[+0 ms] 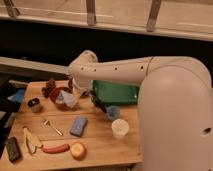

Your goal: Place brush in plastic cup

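Note:
My gripper point(91, 96) hangs below the white wrist, between the red bowl and the green tray. It is shut on the brush point(101, 105), a slim dark stick that slants down to the right from the gripper. The brush's lower end is right by the rim of the blue plastic cup point(113, 113). A white plastic cup point(120, 129) stands just in front of the blue one. Most of the gripper is hidden under the wrist.
On the wooden table point(100, 142) are a red bowl point(57, 94), a green tray point(119, 93), a blue sponge point(78, 126), a silver fork point(51, 126), a banana point(31, 140), a sausage point(55, 148), an apple point(78, 150), a black block point(12, 149) and a small dark tin point(34, 105).

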Robot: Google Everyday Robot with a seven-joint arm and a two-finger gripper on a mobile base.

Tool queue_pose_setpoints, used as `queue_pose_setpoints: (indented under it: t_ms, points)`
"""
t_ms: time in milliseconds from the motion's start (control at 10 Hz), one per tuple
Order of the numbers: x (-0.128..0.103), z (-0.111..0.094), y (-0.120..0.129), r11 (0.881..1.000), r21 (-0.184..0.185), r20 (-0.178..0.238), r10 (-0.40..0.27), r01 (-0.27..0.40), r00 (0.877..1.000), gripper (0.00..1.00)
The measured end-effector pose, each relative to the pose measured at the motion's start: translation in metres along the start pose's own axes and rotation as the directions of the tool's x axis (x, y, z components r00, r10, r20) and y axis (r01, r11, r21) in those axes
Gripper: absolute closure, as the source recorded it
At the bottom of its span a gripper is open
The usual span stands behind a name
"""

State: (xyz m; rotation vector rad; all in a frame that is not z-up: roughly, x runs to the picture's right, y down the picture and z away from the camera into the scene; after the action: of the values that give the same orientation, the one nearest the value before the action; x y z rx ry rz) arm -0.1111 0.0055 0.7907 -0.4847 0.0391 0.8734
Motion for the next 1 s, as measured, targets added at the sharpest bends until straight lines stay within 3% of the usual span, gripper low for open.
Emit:
queue_pose_setpoints:
  t_ms: [600, 1000]
  points:
    - [0.002, -0.016, -0.065, 0.990, 0.118, -0.031, 0.081, -0.077, 0.996, 1.00]
    - [0.012, -0.025, -0.102, 0.972, 0.212, -0.057, 0.119, -0.104, 0.991, 1.00]
